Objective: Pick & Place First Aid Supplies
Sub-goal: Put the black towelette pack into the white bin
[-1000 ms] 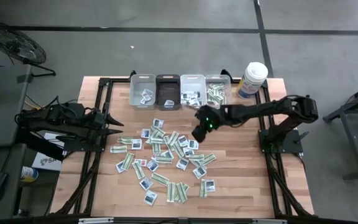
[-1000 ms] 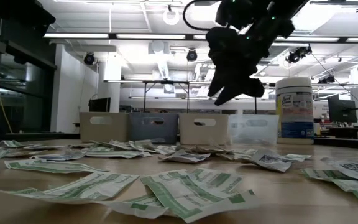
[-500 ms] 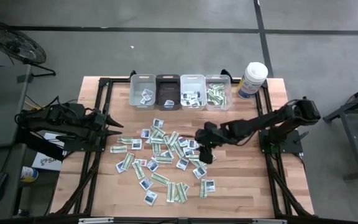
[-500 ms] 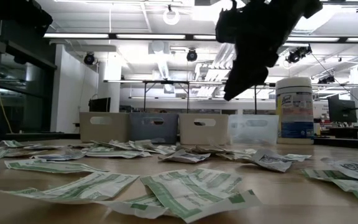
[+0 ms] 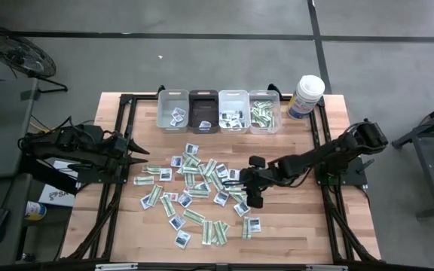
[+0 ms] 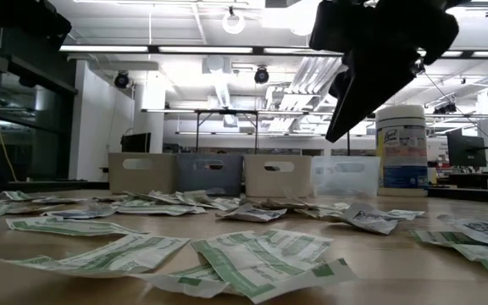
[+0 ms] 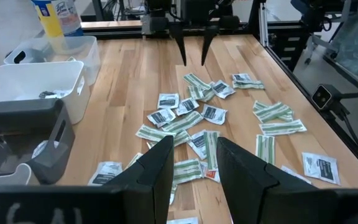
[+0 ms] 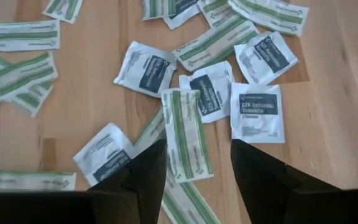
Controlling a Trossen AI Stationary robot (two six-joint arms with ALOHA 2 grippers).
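Note:
The first aid supplies (image 5: 202, 188) lie scattered flat on the middle of the wooden table: narrow green-and-white strips (image 8: 185, 134) and squarish white packets with dark-blue marks (image 8: 257, 112). My right gripper (image 5: 255, 197) hangs open above the right side of the scatter, pointing steeply down. A green-and-white strip lies below the gap between its fingers (image 8: 194, 165), and nothing is between them. In the low view it (image 6: 339, 127) is well clear of the table. My left gripper (image 5: 138, 158) waits open at the table's left edge, its fingers (image 7: 194, 165) apart and holding nothing.
A row of small bins (image 5: 218, 111) stands along the far edge, each with a few packets inside. A tall white canister with a blue label (image 5: 307, 95) stands right of them. Bare wood (image 5: 300, 226) lies at the near right.
My right gripper has swung from just in front of the bins toward the table's near edge, out over the right side of the scattered packets, and has rolled about its own line on the way. The packets have stayed where they were.

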